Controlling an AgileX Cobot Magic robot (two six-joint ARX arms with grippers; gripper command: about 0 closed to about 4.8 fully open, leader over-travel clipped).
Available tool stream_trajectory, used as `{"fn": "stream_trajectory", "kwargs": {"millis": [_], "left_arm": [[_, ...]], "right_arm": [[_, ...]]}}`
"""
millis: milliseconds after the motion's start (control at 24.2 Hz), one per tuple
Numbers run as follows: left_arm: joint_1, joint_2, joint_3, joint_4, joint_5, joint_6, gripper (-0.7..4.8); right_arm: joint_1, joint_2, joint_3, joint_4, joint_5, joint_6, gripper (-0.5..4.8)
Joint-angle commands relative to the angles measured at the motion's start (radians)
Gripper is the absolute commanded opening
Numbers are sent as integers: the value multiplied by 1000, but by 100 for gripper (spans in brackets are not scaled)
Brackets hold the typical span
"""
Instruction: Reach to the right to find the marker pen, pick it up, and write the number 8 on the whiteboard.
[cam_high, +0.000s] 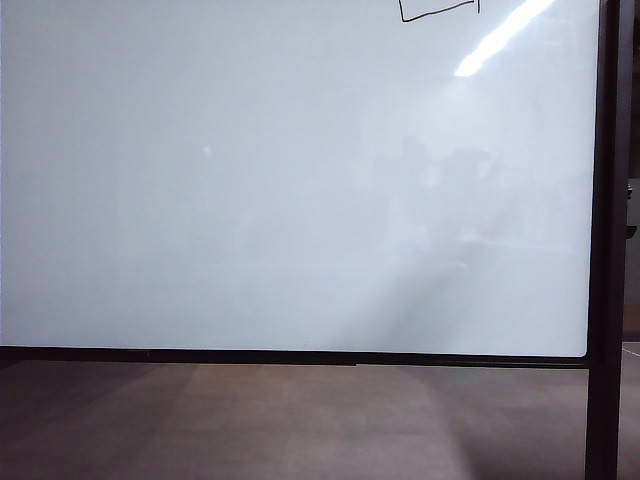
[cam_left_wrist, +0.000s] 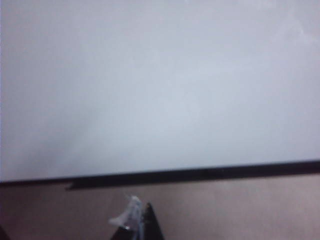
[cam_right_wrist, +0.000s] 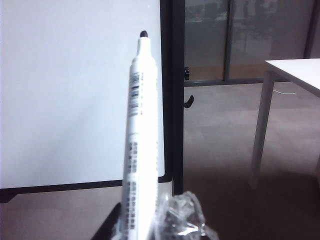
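Marker (cam_right_wrist: 139, 150) closest to lens, clamped in right gripper (cam_right_wrist: 150, 225), pads wrapped in clear film. Long axis runs straight out from jaws, uncapped black tip (cam_right_wrist: 144, 34) leading, aimed toward board (cam_right_wrist: 75, 100) near its right post (cam_right_wrist: 176, 90). Tip apparently short of surface; contact not confirmable. Left gripper (cam_left_wrist: 136, 220) low, facing board's bottom edge, fingertips close together, nothing between, so right arm writes. Boxy line (cam_high: 438, 12) at board's top edge, cut by frame; 8 unfinished, probably.
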Motion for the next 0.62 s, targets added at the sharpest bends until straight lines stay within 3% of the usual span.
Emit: {"fn": "stream_trajectory", "kwargs": {"millis": [41, 619], "left_arm": [[0, 1, 3, -5, 2, 0, -5], [0, 1, 3, 12, 2, 0, -5]], "right_arm": [[1, -1, -1, 12, 0, -3, -5], [1, -1, -1, 12, 0, -3, -5]]}}
